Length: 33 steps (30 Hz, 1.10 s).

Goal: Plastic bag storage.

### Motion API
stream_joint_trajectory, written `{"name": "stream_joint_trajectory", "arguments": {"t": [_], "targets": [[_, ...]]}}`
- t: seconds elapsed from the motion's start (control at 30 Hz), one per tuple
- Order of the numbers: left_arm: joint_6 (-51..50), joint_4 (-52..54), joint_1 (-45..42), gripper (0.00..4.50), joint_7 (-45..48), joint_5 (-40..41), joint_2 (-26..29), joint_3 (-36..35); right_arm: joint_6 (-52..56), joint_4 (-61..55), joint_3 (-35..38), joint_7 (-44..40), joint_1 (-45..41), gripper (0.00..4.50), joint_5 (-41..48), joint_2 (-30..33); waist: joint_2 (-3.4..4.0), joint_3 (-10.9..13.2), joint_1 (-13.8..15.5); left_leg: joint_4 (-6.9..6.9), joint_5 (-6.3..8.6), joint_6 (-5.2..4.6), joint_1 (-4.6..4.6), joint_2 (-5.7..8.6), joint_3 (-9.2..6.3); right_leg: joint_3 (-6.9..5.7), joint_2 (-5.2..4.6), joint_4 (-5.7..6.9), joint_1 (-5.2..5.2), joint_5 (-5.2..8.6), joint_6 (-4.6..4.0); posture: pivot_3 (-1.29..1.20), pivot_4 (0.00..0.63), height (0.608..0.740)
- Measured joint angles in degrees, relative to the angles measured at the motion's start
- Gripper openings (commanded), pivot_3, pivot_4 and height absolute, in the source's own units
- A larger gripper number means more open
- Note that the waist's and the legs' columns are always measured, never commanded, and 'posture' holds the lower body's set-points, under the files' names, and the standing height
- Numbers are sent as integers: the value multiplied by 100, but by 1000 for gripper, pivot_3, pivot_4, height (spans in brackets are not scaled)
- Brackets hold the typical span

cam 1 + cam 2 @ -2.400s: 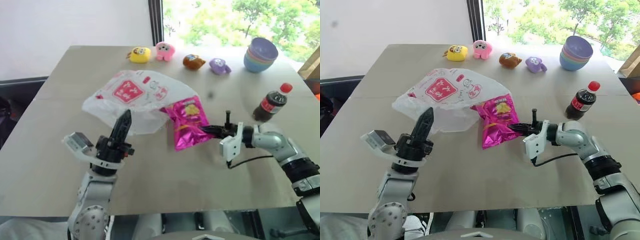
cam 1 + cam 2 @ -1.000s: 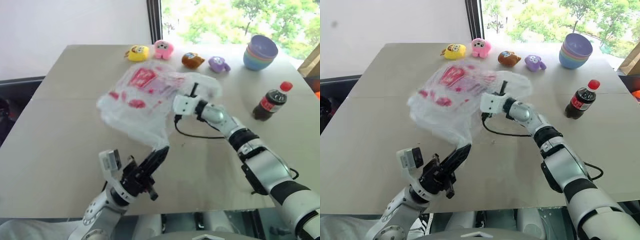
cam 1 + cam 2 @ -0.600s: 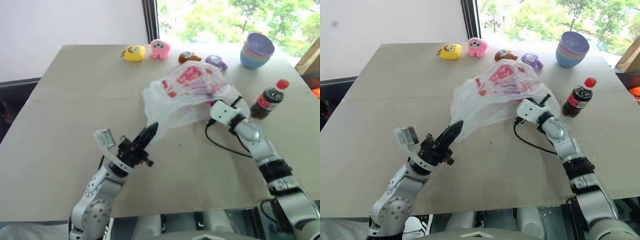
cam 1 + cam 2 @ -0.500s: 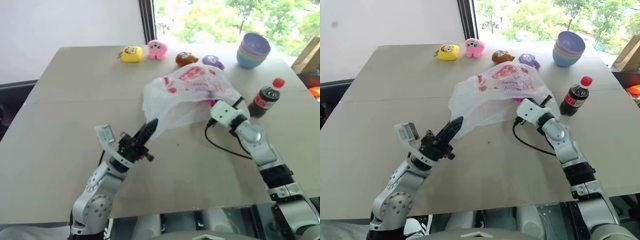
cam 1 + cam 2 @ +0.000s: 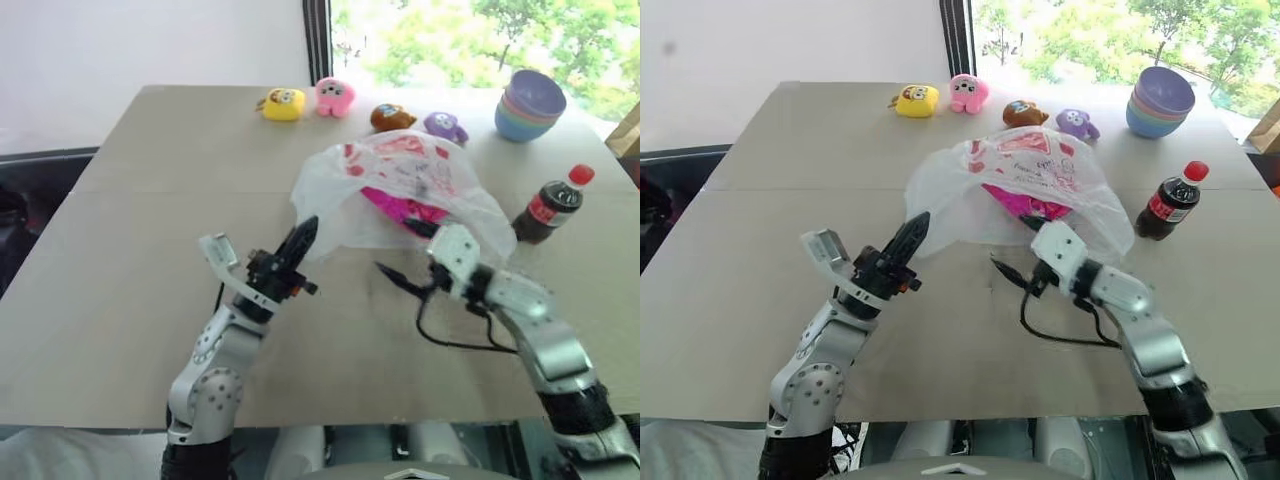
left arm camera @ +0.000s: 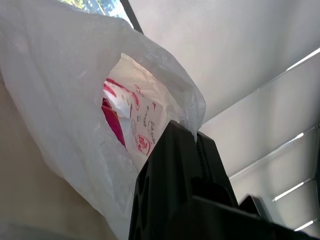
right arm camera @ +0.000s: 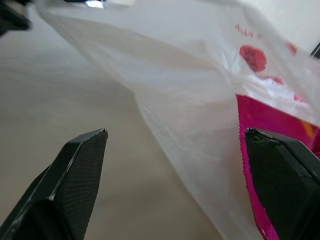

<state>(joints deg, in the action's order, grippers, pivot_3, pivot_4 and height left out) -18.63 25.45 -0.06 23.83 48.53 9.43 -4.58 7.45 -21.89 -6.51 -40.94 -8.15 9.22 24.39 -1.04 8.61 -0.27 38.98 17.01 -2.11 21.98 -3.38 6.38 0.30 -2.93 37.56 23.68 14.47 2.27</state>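
Your left end effector [image 5: 303, 234], fingers pressed together, pinches an edge of the plastic bag [image 5: 400, 195], which lies mid-worktop [image 5: 120, 270], draped over a magenta snack packet [image 5: 400, 208]. Your right end effector [image 5: 405, 257] is spread wide, empty, beside the bag's near edge. You seem mid-gathering; next, probably reach for the cola bottle.

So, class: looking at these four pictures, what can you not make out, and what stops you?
- Snack packet: mostly veiled by the plastic bag, head views.
- Bag's red print: too crumpled to read.
- Cola bottle label: too small.
- Left gripper pinch point: the fingers themselves hide it, left wrist view.
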Motion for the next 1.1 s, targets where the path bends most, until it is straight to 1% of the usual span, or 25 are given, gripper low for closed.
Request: {"name": "stream_joint_trajectory", "arguments": {"t": [0.07, 0.1, 0.17, 0.23, 0.3, 0.37, 0.5, 0.67, 0.87, 1.07, 1.1], "targets": [[-3, -49, -35, 0, -14, -4, -35, 15, -369, -78, 242, 160, 236, 4459, -12, -61, 0, 0, -36, 3, 0, -3, -3, 3, 1, 5, 0, 8, 0, 0, 0, 0, 150, 740], [-4, -67, -65, 0, -19, -5, -79, 25, -755, -75, 494, 474, 397, 4459, -138, -218, -1, 0, -40, 9, 0, -3, -3, 3, -1, 5, 2, 12, 0, 1, 1, 0, 150, 740], [-4, -99, -82, 0, -25, -7, -94, 30, -1175, -46, 867, 939, 480, 4459, -332, -386, 0, 1, -48, 12, -1, -2, -7, 3, 2, 11, 4, 17, 0, 1, 1, 0, 150, 740], [-5, -130, -83, 0, -25, -7, -109, 30, -1604, 45, 1540, 1797, 394, 4459, -712, -561, -1, 1, -46, 18, -3, 0, -6, 3, 4, 14, 4, 21, 0, 1, 1, 0, 150, 740], [-7, -131, -83, 0, -25, -9, -109, 35, -1654, 173, 1961, 2402, 143, 4459, -939, -641, -1, 0, -54, 19, -3, 1, -10, 3, 10, 21, 5, 23, 1, 0, 1, 0, 150, 740], [-10, -130, -80, 0, -25, -16, -109, 56, -1615, 296, 2146, 2753, -18, 4459, -1048, -686, 0, 0, -51, 19, -3, 1, -10, 3, 9, 20, 5, 26, 1, 1, 1, 0, 150, 740], [-14, -129, -64, 0, -29, -46, -109, 63, -980, 807, 2408, 3384, -275, 4459, -1074, -807, 0, 0, -48, 18, -4, 2, -9, 2, 6, 18, 5, 27, 1, 1, 1, 0, 150, 740], [-25, -119, 32, 0, -39, -66, -118, 76, -53, 1356, 2598, 3723, -647, 4459, -674, -1019, 3, 2, -60, 17, -3, 1, -10, 2, 13, 26, 5, 27, 3, 1, 1, 0, 150, 740], [-24, -104, 138, 0, -48, -132, -171, 108, 849, 1871, 2772, 3868, -1154, 4459, -61, -1043, 4, 2, -54, 16, -2, -1, -7, 2, 11, 24, 4, 25, 4, 1, 1, 0, 150, 740], [14, -98, 156, 0, -48, -227, -231, 128, 1358, 2298, 2915, 3953, -1540, 4459, 380, -1021, 5, 2, -57, 15, -1, -2, -4, 2, 9, 22, 5, 23, 4, 1, 1, 0, 150, 740], [24, -98, 156, 0, -46, -231, -237, 128, 1361, 2321, 2929, 3965, -1552, 4219, 399, -1010, 5, 2, -54, 13, -1, -2, -3, 2, 7, 20, 5, 22, 5, 1, 1, 0, 150, 740]]}}
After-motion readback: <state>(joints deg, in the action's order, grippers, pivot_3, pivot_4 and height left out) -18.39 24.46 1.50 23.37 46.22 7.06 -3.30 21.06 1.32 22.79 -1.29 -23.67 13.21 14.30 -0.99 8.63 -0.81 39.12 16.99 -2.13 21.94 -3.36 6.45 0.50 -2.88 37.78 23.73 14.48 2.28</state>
